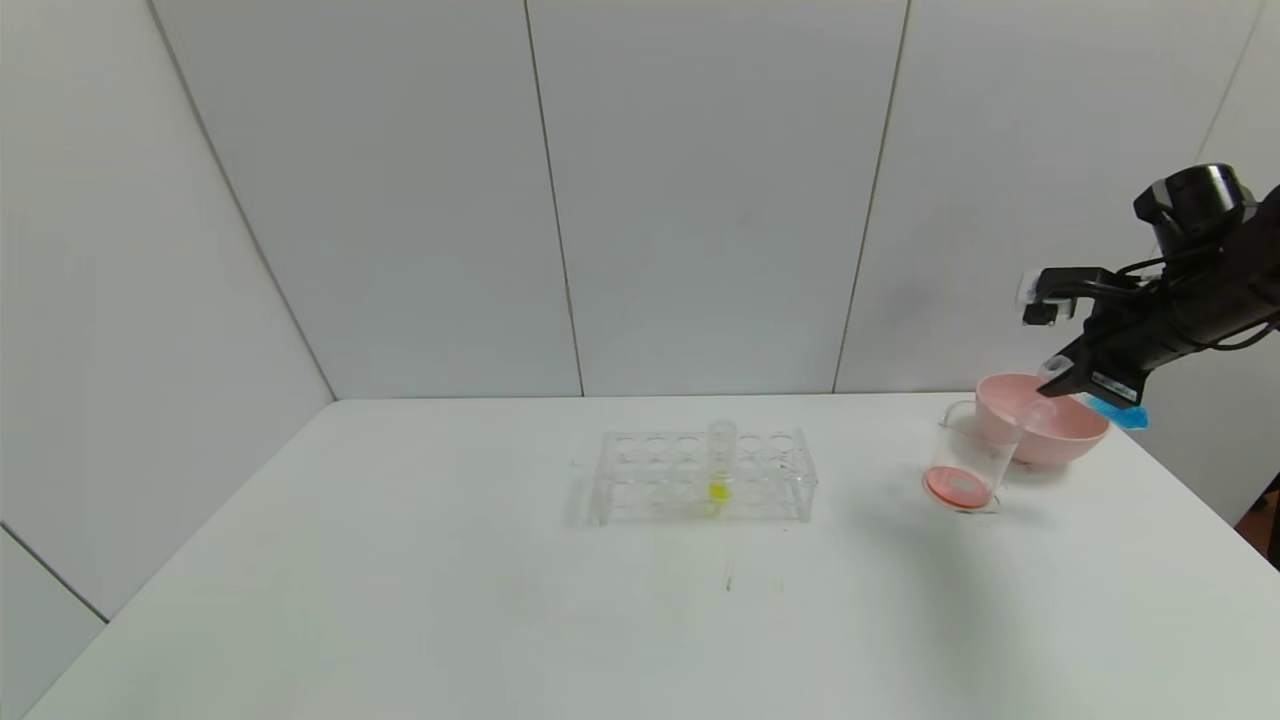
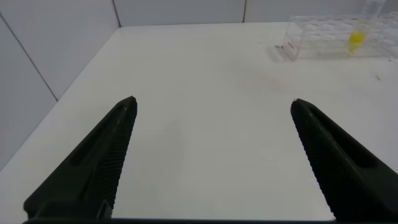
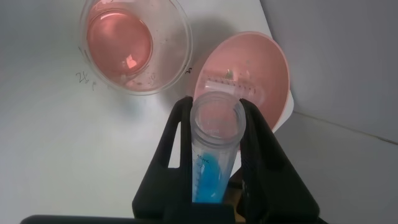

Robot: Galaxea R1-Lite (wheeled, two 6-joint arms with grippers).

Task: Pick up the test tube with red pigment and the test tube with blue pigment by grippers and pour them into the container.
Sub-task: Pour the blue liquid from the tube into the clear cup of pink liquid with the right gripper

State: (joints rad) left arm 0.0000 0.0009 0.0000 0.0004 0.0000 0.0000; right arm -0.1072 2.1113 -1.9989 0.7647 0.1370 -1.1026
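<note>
White surface (image 1: 400,600) nearest, left pincer (image 2: 211,149) gaping, idle. Farther right, clear beaker-like container (image 1: 965,460) already holds red liquid. Beyond, right pincer (image 1: 1065,385) clamps the clear tube of blue pigment (image 3: 211,168), tipped over a pink bowl (image 1: 1075,435). Blue pour remains.

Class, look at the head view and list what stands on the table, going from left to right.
Clear tube rack → tube with yellow liquid standing in it → container with red liquid → pink bowl.
</note>
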